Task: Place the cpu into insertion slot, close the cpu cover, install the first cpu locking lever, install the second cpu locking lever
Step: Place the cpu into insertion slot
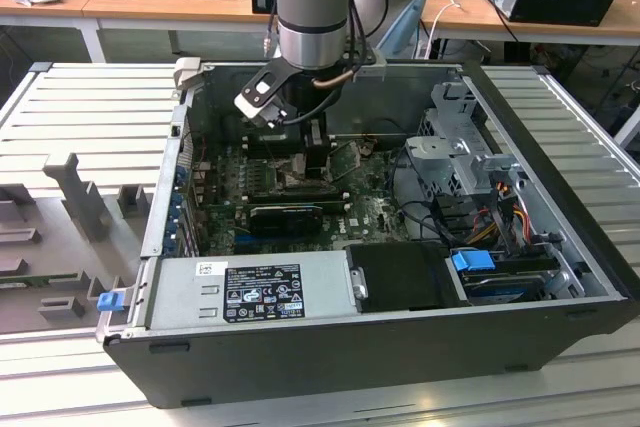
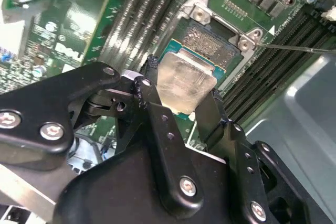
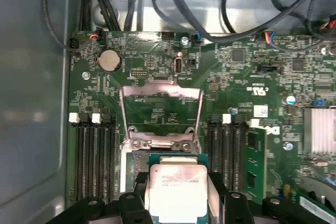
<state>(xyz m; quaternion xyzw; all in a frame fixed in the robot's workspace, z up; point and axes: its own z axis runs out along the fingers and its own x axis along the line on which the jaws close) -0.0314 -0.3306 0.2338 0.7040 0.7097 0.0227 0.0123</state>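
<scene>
- Judged step: placing the small square silver-faced cpu (image 2: 184,80). The black gripper (image 2: 180,95) is clamped on its opposite edges.
- The chip hangs over the square black insertion slot (image 2: 210,43), part of whose dark centre is uncovered; I cannot tell whether they touch.
- Seating calls for level, square alignment inside the rim.
- The thin silvery cpu cover (image 3: 160,86) stands swung open, and long black ram slots (image 3: 92,161) crowd both sides.
</scene>
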